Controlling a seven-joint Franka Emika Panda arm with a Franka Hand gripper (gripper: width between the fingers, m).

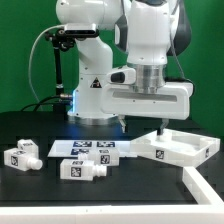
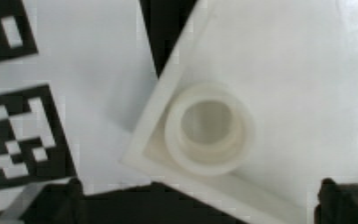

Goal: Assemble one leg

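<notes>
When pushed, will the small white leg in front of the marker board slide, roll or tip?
The leg looks like rigid plastic, so it probably will not bend. It lies on a flat side with square edges, so it should slide, not roll. Small and likely light, it may spin if pushed off-centre.

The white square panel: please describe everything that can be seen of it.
The panel is flat, white and square, plastic by its look, with a raised rim. It lies on the black table at the exterior view's right, near the marker board. The wrist view shows a round socket in one corner. The open gripper hangs over that corner; whether it touches cannot be told.
</notes>
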